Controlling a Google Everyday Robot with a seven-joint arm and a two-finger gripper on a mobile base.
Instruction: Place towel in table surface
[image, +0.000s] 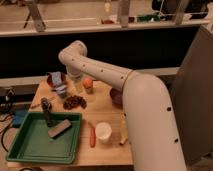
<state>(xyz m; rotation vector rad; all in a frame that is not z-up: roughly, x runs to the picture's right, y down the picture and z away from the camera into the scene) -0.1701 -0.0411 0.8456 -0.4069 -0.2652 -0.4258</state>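
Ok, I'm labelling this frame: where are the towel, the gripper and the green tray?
towel (61, 91), camera view, middle of the grey-blue cloth on the table.
gripper (77, 85), camera view, pale arm end below the elbow, near the towel.
green tray (30, 143), camera view, bare floor near its front edge.

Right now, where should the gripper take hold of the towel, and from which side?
Probably pinch the towel at its bunched middle, from straight above: it lies low on the table surface, dark red bowl close behind. The gripper hangs beside it.

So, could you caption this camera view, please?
Arm reaches over the table surface, pincer hidden behind it; towel lies beyond the tray.
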